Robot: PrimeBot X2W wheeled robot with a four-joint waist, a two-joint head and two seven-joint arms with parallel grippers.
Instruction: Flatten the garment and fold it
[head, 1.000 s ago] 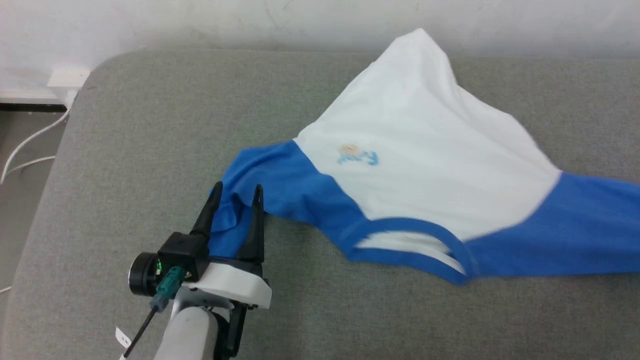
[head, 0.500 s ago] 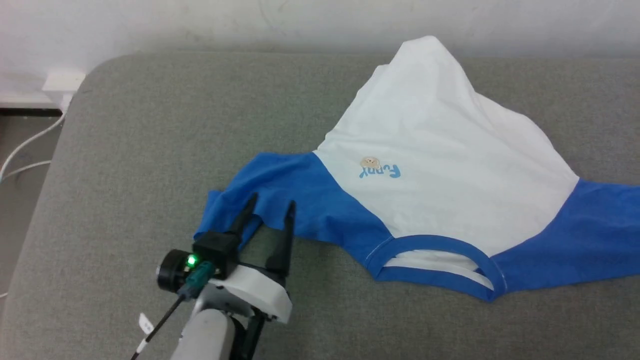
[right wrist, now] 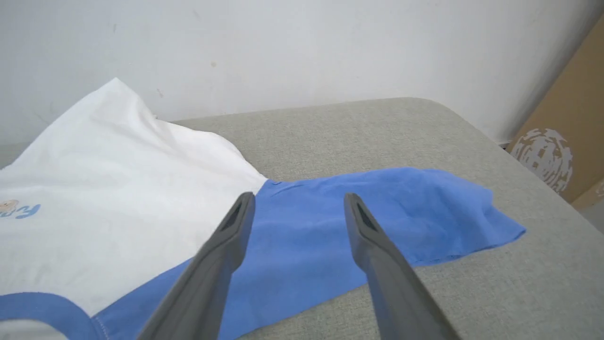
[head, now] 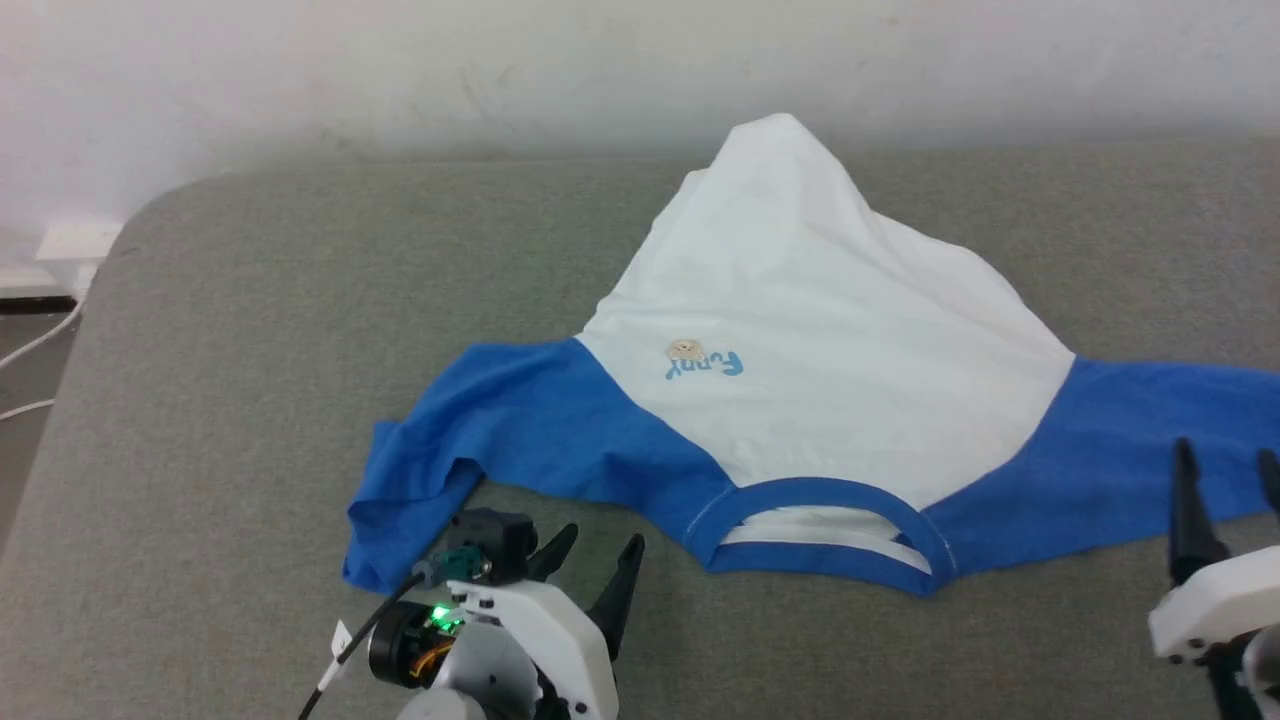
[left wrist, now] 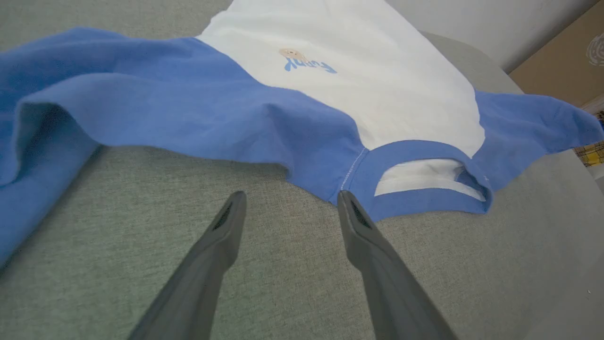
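Note:
The garment (head: 810, 330) lies face up on the grey cushion, white body toward the wall, blue collar (head: 830, 495) toward me, a blue sleeve out to each side. Its small blue print (head: 705, 362) sits on the chest. My left gripper (head: 600, 550) stands open just short of the shirt, between the crumpled left sleeve (head: 430, 480) and the collar (left wrist: 424, 151); nothing is between its fingers (left wrist: 226, 226). Open too, my right gripper (head: 1225, 470) hovers at the near edge of the right sleeve (right wrist: 377, 212), and its fingers (right wrist: 236, 226) hold nothing.
The grey cushion (head: 250, 330) ends in a rounded corner at far left, with floor and white cables (head: 30, 350) beyond. A white wall (head: 400, 70) runs behind. A brown cardboard box (right wrist: 566, 137) stands past the cushion's right end.
The left gripper has drawn back off the left sleeve toward me, leaving it on the cushion. The right gripper has come into the head view. The camera has shifted too.

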